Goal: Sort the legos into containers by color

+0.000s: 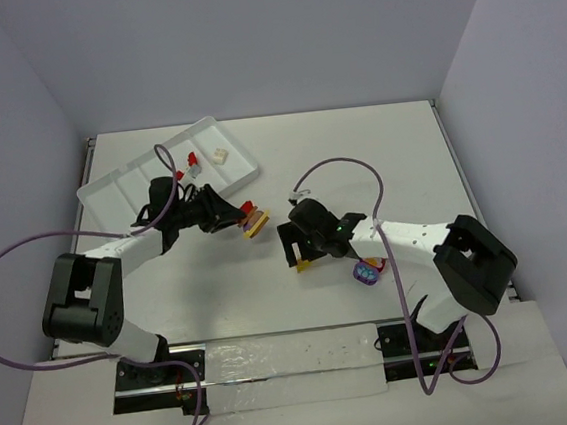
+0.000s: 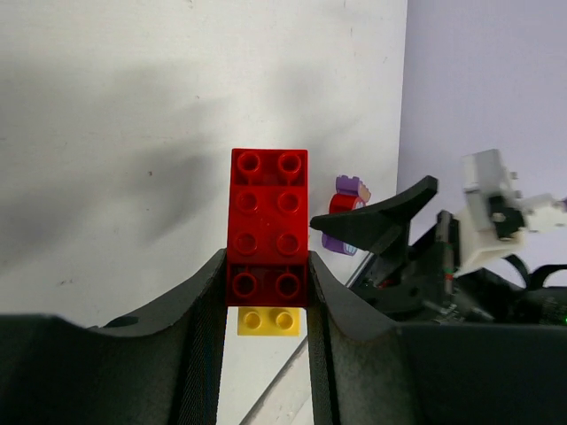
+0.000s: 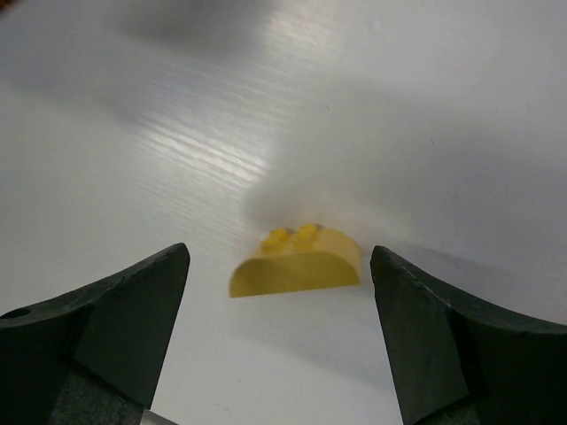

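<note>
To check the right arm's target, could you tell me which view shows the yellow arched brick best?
The right wrist view: the yellow arched brick sits centred, studs visible, between the right fingers. Top external shows only a yellow sliver under them; left wrist does not show it.

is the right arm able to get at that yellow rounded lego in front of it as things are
Probably yes: the right gripper is open and the yellow rounded lego lies on the table in line with its gap, nothing between them.
</note>
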{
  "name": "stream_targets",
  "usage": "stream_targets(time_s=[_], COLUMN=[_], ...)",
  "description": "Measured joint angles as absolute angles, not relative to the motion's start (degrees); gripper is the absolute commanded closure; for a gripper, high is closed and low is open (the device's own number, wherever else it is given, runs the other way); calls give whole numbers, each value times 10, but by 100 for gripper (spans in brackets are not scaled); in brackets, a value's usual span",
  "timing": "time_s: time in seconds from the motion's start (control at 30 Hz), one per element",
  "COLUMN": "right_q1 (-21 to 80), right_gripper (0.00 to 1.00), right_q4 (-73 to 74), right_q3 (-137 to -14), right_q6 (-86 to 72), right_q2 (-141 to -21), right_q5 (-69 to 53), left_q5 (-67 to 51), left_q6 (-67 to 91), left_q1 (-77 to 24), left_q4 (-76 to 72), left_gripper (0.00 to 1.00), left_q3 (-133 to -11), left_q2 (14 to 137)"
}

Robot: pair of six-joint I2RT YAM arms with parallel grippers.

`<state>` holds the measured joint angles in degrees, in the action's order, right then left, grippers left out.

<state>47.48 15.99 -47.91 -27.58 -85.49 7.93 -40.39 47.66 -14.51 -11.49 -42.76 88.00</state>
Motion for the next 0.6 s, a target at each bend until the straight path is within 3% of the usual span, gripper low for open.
stream_targets(time_s=[0.3,0.43,0.6], right_q1=[443,370,309], right_gripper=[9,9,8], right_q4=[160,56,-99], right_q3=[-529,-494,-428], right_q6=[-291,-344,-446], right_q2=[-758,-702,-704], right_q5=[15,-97,-219], left_q5=[-410,-418,-428], left_q6=[511,557,681], left_q1=[-119,-116,-112], left_q4=[-115,-157,-334], left_gripper=[100,100,100], left_q3=[-412,-397,-303], left_q2=[798,755,714])
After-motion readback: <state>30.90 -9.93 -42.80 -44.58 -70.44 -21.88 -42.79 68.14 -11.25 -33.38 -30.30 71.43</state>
